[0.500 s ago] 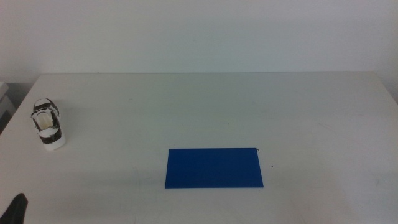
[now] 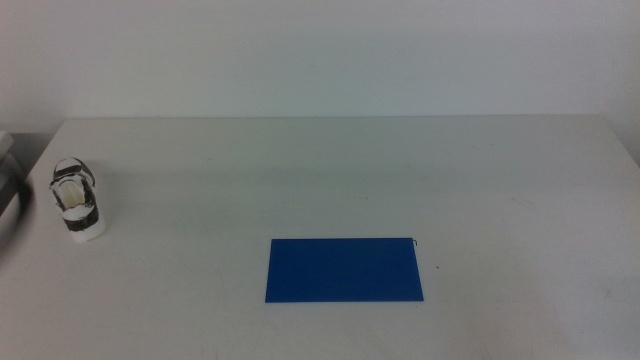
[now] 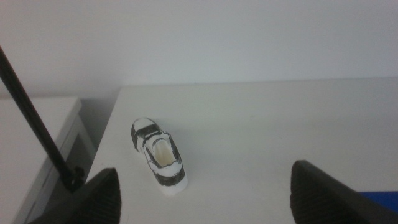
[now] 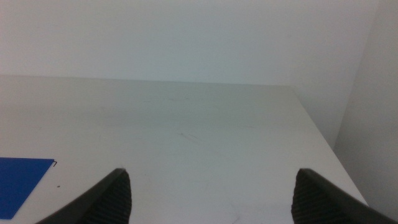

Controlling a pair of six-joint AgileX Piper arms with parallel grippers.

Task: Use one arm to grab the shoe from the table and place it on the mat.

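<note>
The shoe [image 2: 78,206], white with black panels, stands near the left edge of the white table [image 2: 330,170], toe towards the back. The blue mat [image 2: 344,270] lies flat at the front centre, with nothing on it. In the left wrist view my left gripper [image 3: 211,200] is open and empty, and the shoe [image 3: 159,156] is ahead of it, apart from the jaws. The left arm [image 2: 12,215] shows only as a dark blur at the left edge. My right gripper [image 4: 211,199] is open and empty over the table's right part, out of the middle view.
A grey cabinet [image 3: 37,146] and a black cable [image 3: 34,118] are beside the table's left edge. A corner of the mat shows in the left wrist view [image 3: 380,198] and in the right wrist view [image 4: 18,177]. A white wall stands behind the table.
The dark tip at the bottom left corner of the middle view is gone; a dark blur now shows higher at the left edge, near the shoe. Shoe and mat have not moved.
</note>
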